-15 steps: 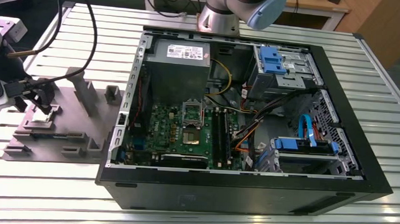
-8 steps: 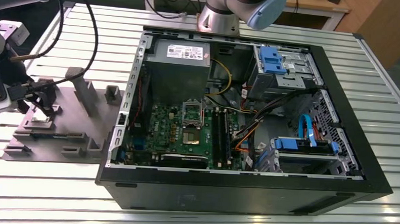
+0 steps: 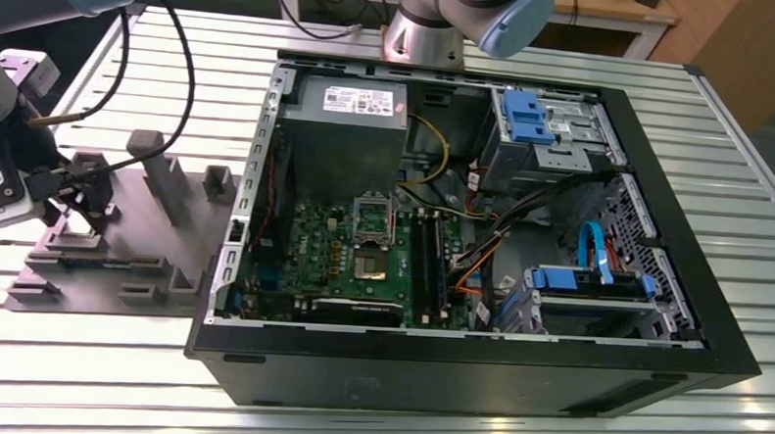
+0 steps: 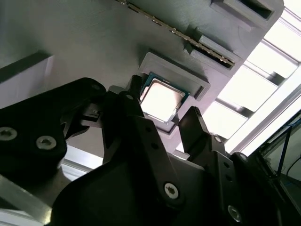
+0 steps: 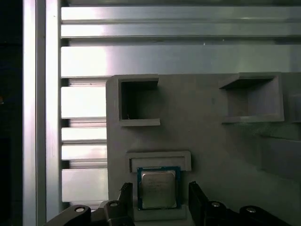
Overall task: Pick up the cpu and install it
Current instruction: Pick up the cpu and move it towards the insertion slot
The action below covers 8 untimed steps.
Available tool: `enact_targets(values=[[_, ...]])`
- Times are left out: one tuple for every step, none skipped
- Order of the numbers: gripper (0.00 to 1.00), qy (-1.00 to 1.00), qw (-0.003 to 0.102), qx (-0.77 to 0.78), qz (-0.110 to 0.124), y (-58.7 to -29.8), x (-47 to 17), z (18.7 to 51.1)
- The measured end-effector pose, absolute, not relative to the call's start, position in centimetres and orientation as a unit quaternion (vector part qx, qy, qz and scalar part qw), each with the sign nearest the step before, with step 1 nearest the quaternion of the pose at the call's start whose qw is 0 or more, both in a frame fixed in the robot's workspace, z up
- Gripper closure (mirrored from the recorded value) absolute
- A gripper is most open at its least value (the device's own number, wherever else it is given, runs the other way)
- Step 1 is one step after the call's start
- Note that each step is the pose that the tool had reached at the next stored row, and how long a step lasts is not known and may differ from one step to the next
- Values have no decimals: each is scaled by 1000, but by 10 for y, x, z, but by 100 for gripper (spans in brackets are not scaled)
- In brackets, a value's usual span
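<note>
Two black fingers of the end effector stand spread, one on each side of the cpu, gripping nothing. The cpu lies flat, metal top up, in a shallow square recess of the grey fixture tray. There is no contact between the fingertips and the chip's edges. The tray rests on the slatted tabletop at the exterior view's left, with the arm reaching down over it. An open computer case lies just beside the tray, toward the exterior view's right. Inside the case, the green board lies flat; its dark socket sits near the board's centre, well apart from the cpu.
</note>
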State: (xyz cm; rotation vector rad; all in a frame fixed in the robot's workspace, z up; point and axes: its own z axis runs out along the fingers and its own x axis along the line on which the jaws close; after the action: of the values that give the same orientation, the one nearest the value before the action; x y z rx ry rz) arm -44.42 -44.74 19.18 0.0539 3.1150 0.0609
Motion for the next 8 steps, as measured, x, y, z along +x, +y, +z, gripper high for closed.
enact_targets(values=[[41,1000,13,12,20,-447,-444,191],[41,1000,13,7,20,-447,-444,191],[41,1000,13,6,20,-447,-444,190],[41,1000,13,5,20,-447,-444,189],[41,1000,13,4,20,-447,-444,188],[41,1000,12,4,20,-447,-444,187],[41,1000,13,4,20,-447,-444,186],[41,1000,12,4,20,-447,-444,186]])
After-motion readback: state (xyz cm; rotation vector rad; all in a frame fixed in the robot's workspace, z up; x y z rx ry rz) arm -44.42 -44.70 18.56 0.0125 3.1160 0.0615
